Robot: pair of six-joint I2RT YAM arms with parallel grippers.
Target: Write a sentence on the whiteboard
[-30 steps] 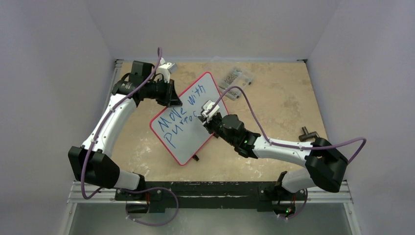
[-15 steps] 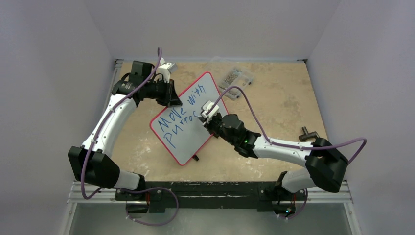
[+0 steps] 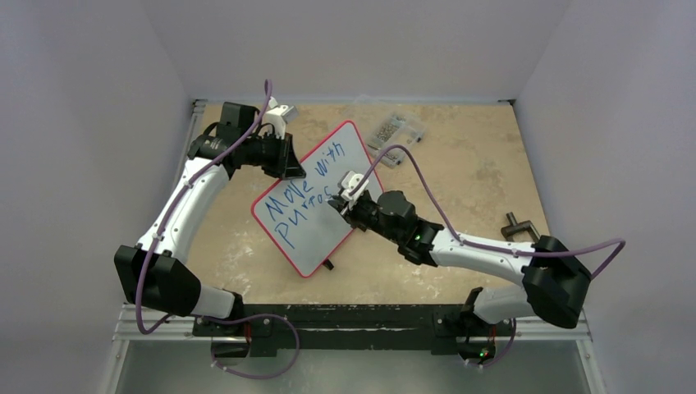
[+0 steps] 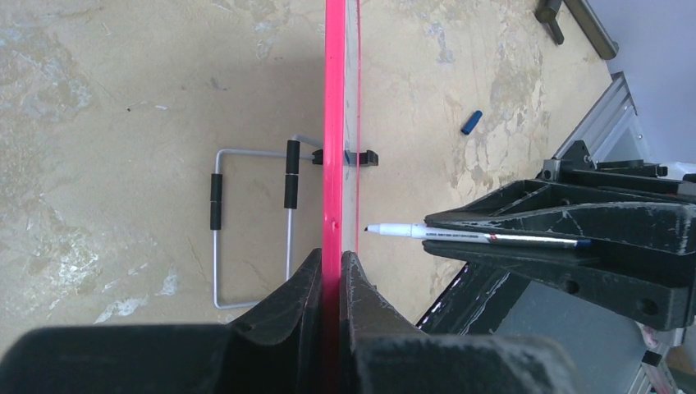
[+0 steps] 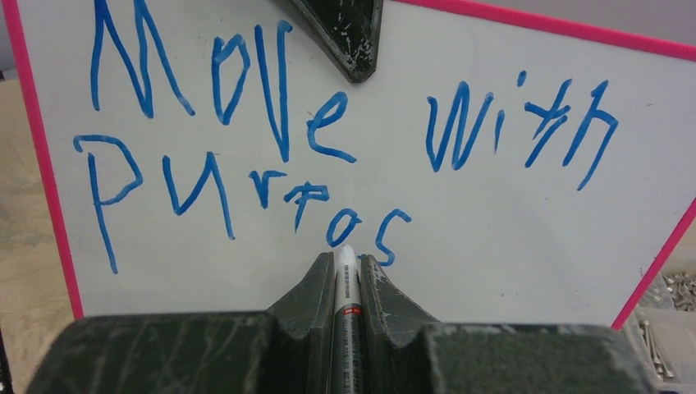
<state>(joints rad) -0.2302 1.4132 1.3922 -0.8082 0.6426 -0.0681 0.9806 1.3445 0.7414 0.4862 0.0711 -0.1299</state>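
Right end effector [image 3: 336,203], clamped on the marker [image 4: 460,234], has shifted slightly before the whiteboard [image 3: 316,246].

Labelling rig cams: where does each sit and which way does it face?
Top external: above and behind the arm bases, looking down on the tan table; both arms show.
Left wrist: on the left arm, sighting along the edge of the rectangular red-rimmed whiteboard; left gripper shut on it.
Right wrist: facing the board's front and blue handwritten sentence; right gripper shut on a white marker pen.
Shared: the marker shows in both wrist views.
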